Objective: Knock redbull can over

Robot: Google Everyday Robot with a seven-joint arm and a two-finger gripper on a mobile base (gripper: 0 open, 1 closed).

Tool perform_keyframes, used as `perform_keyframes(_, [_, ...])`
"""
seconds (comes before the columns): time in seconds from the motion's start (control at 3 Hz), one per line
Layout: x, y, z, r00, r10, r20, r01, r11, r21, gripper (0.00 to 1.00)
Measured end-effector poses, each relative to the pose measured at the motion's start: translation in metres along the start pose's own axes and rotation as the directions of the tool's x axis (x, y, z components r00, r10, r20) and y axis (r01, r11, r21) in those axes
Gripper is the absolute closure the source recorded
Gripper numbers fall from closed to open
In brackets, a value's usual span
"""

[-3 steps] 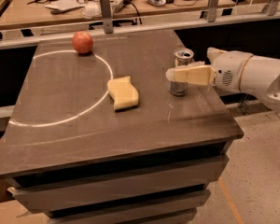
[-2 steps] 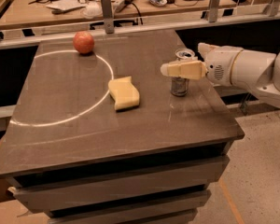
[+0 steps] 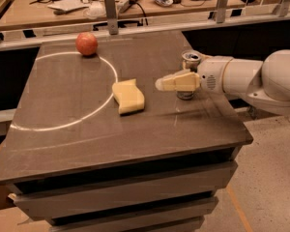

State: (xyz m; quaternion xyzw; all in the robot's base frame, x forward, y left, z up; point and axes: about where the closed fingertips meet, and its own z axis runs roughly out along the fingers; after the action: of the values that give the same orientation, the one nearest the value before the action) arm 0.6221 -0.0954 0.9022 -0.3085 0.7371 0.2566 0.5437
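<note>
The redbull can (image 3: 189, 61) stands upright on the dark table (image 3: 87, 129), right of centre; I see its shiny top and a strip of its base, the rest is hidden behind my gripper. My gripper (image 3: 163, 83) reaches in from the right on a white arm (image 3: 261, 79), its cream fingers (image 3: 179, 81) pointing left across the front of the can, level with its middle. The fingertips end just left of the can, a short way right of the yellow sponge (image 3: 128, 96).
A red apple (image 3: 87, 44) sits at the far left of the table, on a white chalk circle (image 3: 63, 124). A metal rail (image 3: 135, 30) runs behind the table, with a cluttered desk beyond. The table's right edge (image 3: 237, 120) is close to the can.
The gripper has shifted left and slightly down across the can's front; its fingertips now reach past the can's left side. The can still stands upright.
</note>
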Motion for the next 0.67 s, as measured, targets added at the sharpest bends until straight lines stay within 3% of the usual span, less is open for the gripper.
perform_keyframes(0.33, [0.017,0.01,0.01,1.0,0.023,-0.003,-0.023,0.9996,-0.018,0.15])
perform_keyframes(0.67, [0.009,-0.002,0.007,0.999,-0.018,0.027,0.018,0.9997,0.014,0.46])
